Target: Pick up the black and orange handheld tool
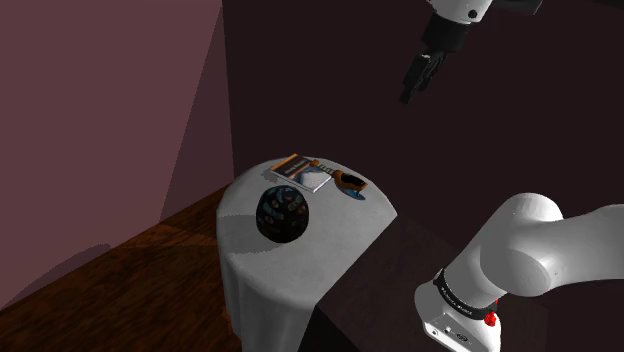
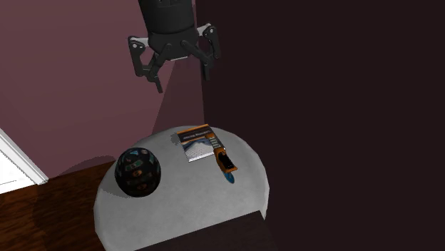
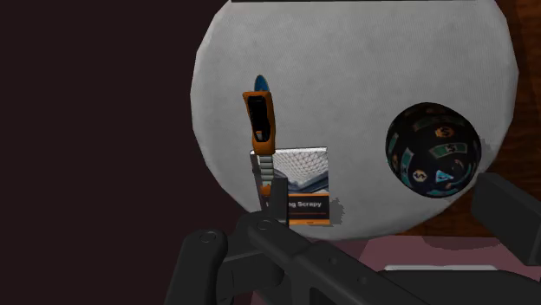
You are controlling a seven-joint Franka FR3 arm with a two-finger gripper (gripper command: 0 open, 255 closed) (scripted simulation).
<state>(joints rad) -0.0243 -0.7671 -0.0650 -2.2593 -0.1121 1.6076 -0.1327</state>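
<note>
- Round table, pale grey top, pale side dropping straight to the floor; far edge of the top sits against the walls.
- Maroon wall behind the table on the shoulder view's left, plain.
- Darker band runs down the maroon wall to the corner.
- Dark wall, near black-brown, meets the maroon one behind the table's far edge.
- Floor dark reddish-brown wood, grain visible.
- White trim slants along the wall base at the second exterior view's left.
- Light dim overall; white area at the second exterior view's left edge is the brightest.
</note>
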